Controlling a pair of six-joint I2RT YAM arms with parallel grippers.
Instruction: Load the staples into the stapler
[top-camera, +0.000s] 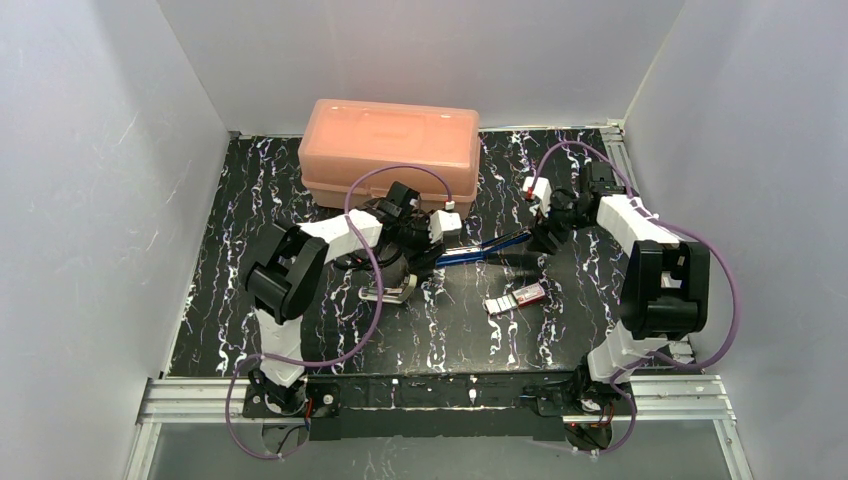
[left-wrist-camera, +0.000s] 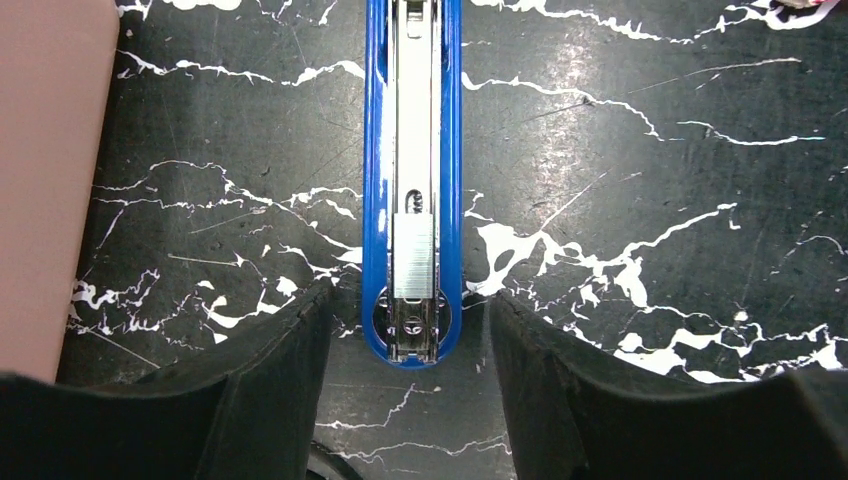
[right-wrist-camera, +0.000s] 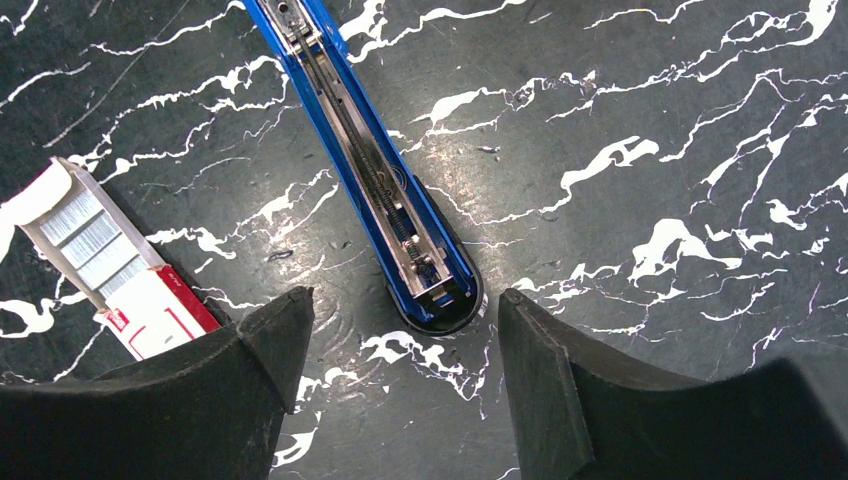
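Note:
A blue stapler (top-camera: 485, 248) stands swung open on the black marbled table, its right arm raised, between my two grippers. In the left wrist view its magazine channel (left-wrist-camera: 413, 150) holds a short silvery strip of staples (left-wrist-camera: 413, 255) near the rounded end. My left gripper (left-wrist-camera: 410, 300) is open, with a finger on each side of that end and a gap to both. The right wrist view shows the stapler's other arm (right-wrist-camera: 380, 170) with its spring. My right gripper (right-wrist-camera: 405, 298) is open astride that tip. The staples box (right-wrist-camera: 110, 260), pink-red with its white tray slid out, lies left of it.
A large orange lidded case (top-camera: 390, 150) stands at the back, and its side (left-wrist-camera: 45, 180) shows at the left of the left wrist view. A silvery object (top-camera: 390, 290) lies partly under my left arm. The staples box (top-camera: 517, 297) sits in front of the stapler.

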